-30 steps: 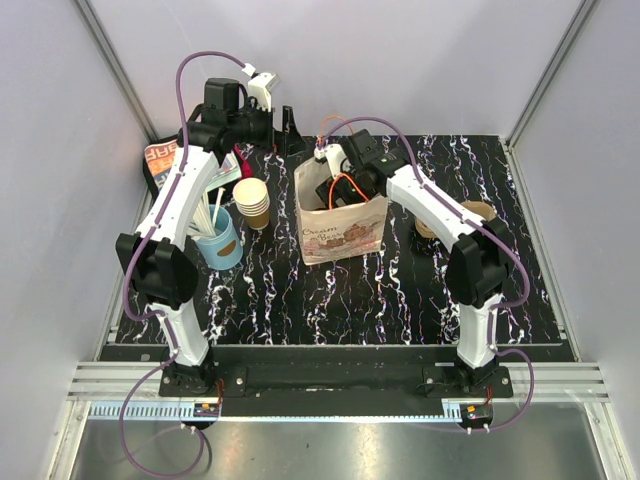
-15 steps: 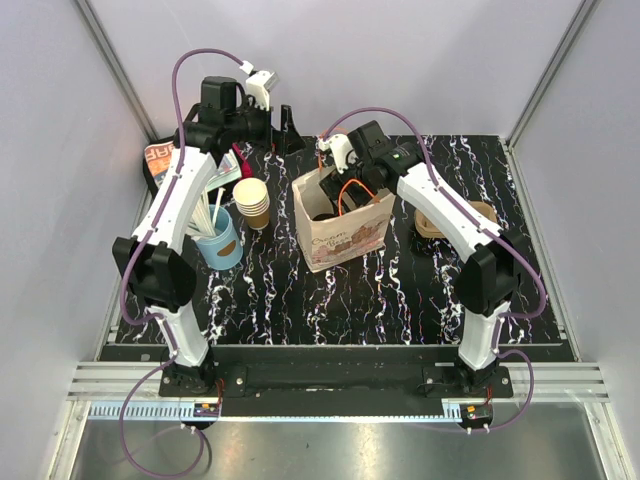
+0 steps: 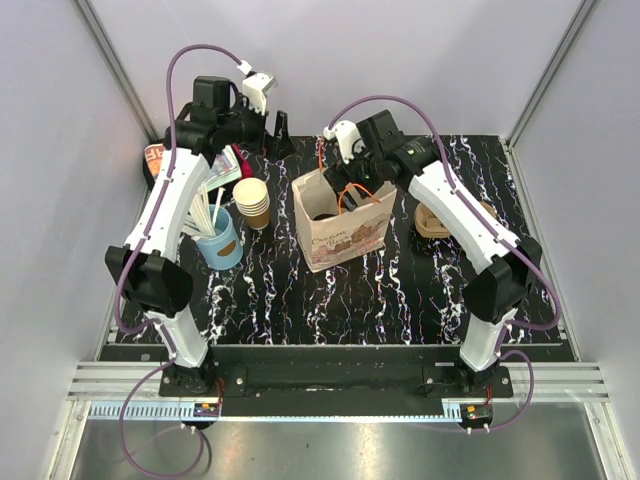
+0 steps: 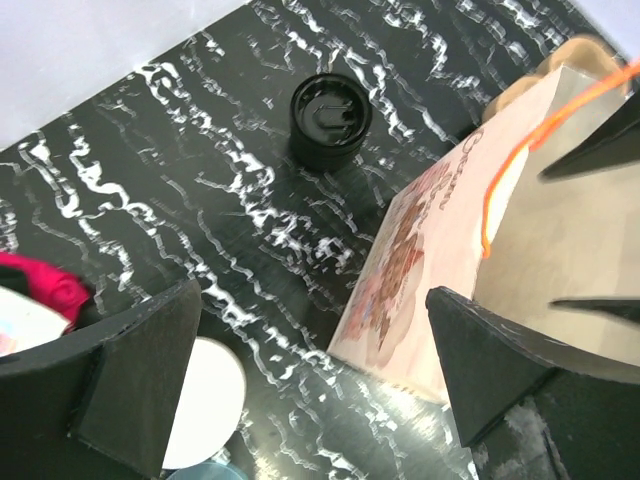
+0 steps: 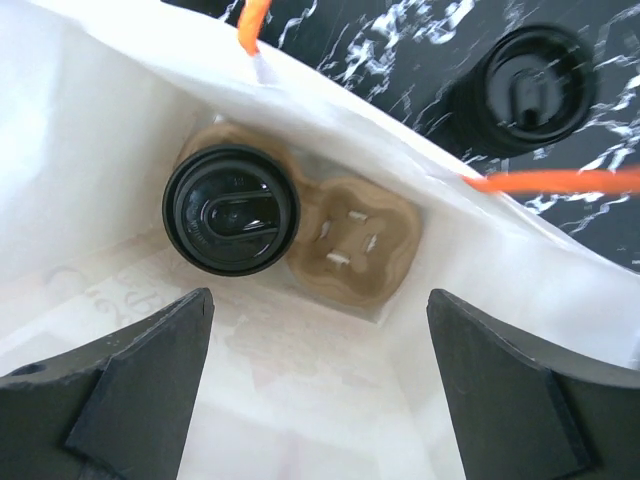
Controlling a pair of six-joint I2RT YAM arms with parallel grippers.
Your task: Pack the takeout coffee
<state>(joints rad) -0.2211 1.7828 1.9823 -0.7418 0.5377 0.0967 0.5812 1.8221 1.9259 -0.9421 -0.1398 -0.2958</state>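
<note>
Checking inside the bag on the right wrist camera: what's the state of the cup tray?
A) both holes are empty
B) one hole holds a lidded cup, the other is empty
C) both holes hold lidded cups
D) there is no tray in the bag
B: in the cup tray one hole holds a black-lidded cup and the hole beside it is bare; a second lidded cup stands outside the bag.

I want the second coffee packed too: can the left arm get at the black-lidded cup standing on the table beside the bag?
Probably yes. The left end effector hangs open above the table near it, the cup stands alone, and the paper bag sits off to one side.
</note>
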